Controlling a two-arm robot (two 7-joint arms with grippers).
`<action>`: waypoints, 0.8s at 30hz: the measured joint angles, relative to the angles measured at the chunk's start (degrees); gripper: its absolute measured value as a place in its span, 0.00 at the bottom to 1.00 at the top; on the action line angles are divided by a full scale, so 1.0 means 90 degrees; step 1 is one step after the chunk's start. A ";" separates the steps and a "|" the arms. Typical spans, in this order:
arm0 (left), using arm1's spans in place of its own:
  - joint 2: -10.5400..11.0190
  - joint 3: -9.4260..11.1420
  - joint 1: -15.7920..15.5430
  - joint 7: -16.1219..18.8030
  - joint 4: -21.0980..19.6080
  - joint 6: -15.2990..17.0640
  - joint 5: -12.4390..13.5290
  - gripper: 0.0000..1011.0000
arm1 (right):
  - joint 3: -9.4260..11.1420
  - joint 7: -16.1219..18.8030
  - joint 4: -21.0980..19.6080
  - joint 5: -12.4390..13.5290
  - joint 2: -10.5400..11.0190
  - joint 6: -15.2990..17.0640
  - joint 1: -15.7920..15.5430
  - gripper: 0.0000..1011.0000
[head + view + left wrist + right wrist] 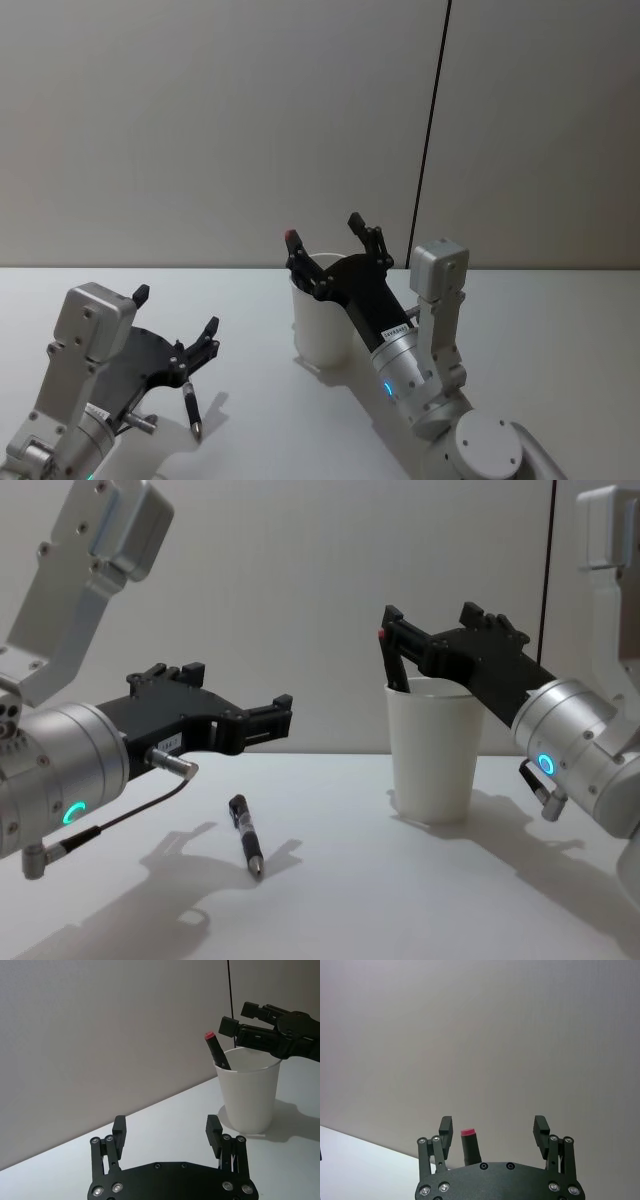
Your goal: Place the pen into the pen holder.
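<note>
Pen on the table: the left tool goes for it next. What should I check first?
1. Left tool open: ok.
2. Pen on the table lying flat, nothing touching it: ok.
3. Left tool centred over that pen: not ok.
4. Pen holder upright: ok.
5. Room in the holder beside the red-capped pen leaning on its rim: ok.
6. Right tool clear of the holder's mouth: not ok, it hangs open just above the rim.

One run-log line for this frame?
red-capped pen: in pen holder | right end effector: open over holder | left end effector: open above second pen on table
</note>
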 joint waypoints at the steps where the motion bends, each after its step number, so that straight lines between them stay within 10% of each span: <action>1: 0.0000 0.0000 0.0000 0.0000 0.0000 0.0000 0.0000 0.99 | 0.0003 0.0001 -0.0010 0.0000 0.0000 0.0003 -0.0005 0.99; 24: 0.0000 0.0000 0.0000 0.0000 0.0000 0.0000 0.0000 0.99 | 0.0231 0.0001 -0.1591 0.0498 0.0280 0.0809 -0.0808 0.99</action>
